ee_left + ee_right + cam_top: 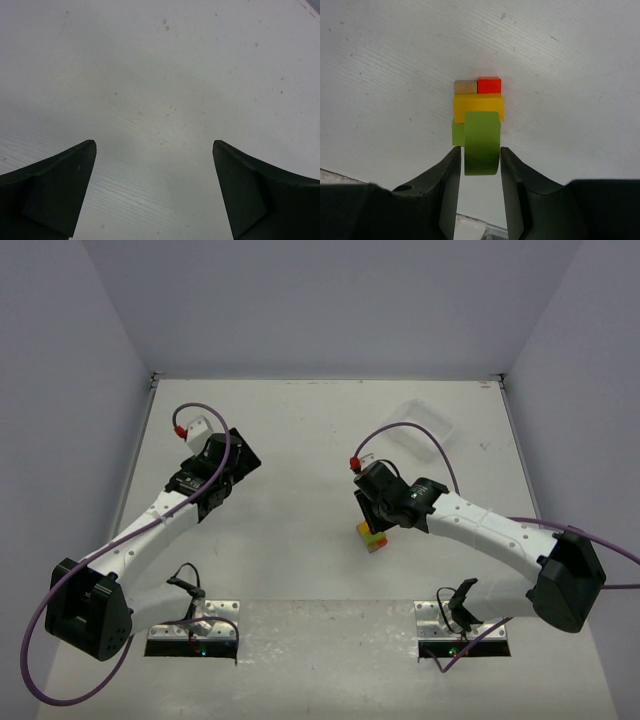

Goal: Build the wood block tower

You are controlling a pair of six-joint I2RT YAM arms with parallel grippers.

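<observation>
Five smooth blocks: wood block tower (478, 107) | top green block (482, 145) rectangular

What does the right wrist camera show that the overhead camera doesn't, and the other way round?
Only the right wrist view: the single pieces, a tan block, a red block, a yellow block and a green block flanked by the fingers of the right pincer; whether it is gripped is unclear.
Only the overhead view: the left arm, the right arm, the open left pincer and a clear tray.
Both: the wood block tower, the right pincer and the white table.
</observation>
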